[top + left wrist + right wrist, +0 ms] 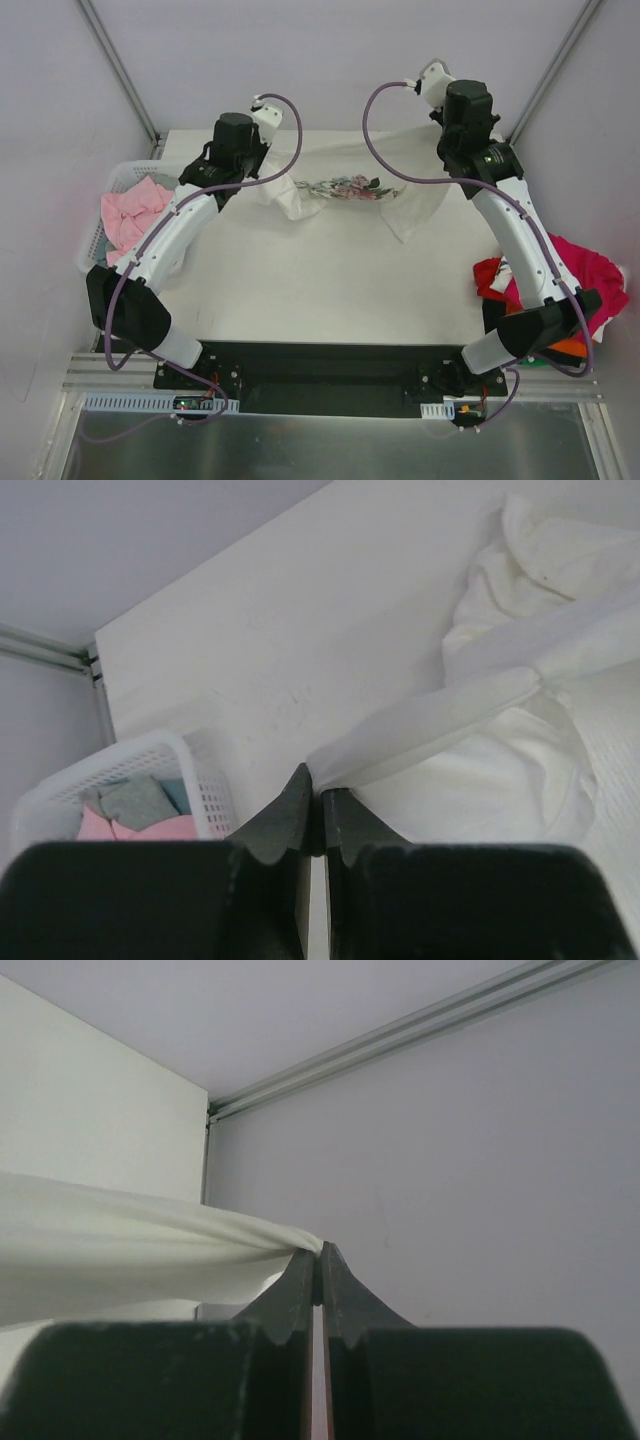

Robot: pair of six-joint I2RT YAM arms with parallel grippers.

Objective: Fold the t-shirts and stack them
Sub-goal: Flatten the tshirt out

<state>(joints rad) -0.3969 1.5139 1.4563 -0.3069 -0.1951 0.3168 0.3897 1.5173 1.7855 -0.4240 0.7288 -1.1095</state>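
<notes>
Bench (pixel 300 290): white, grey walls.
Flower-print tee (pixel 338 188): strung along the far side between my hands — bunched mid-span.
Left hand (pixel 316 785): pinched shut on one edge.
Right hand (pixel 320 1258): clamped on the other.
Handling: light, limp — grip corners.

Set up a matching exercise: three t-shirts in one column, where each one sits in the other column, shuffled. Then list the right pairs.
Column one
1. flower-print white t-shirt
2. pale pink t-shirt
3. magenta t-shirt

Column two
A. heaped at the right edge of the table
B. in the white lattice basket on the left
C. pinched by the left gripper and the right gripper, at the far side of the table

Pairs: 1-C; 2-B; 3-A
</notes>
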